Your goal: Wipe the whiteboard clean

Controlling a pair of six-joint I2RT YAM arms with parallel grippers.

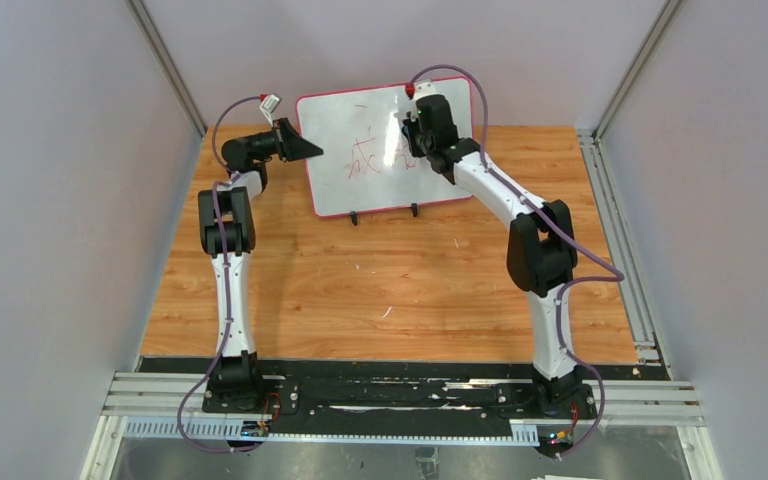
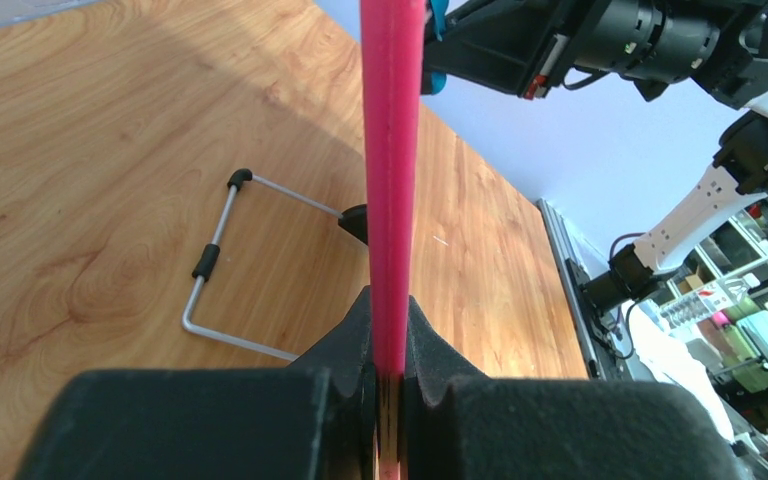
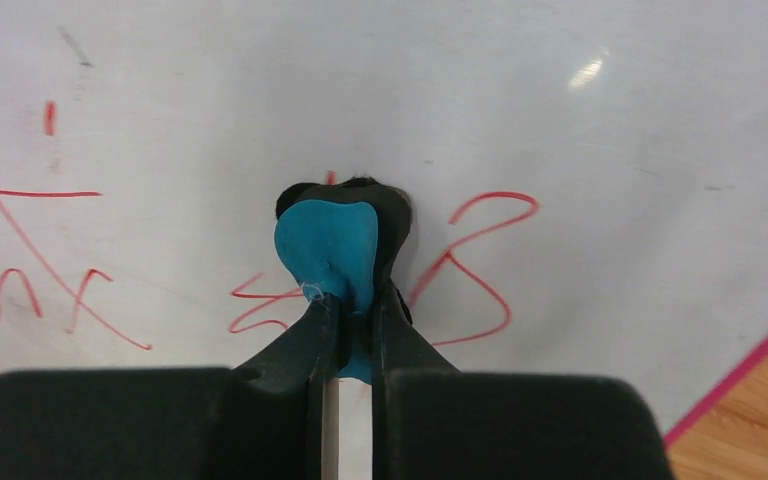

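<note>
The whiteboard stands upright at the back of the table, white with a red-pink frame and red handwritten characters. My left gripper is shut on the board's left edge; in the left wrist view the pink frame runs up from between the jaws. My right gripper is shut on a small blue-and-black eraser and presses it against the board face, in the middle of the red strokes.
The board's wire stand with black sleeves rests on the wooden table behind it. Two small black feet sit at the board's bottom edge. Grey walls enclose the table, with metal rails on the right.
</note>
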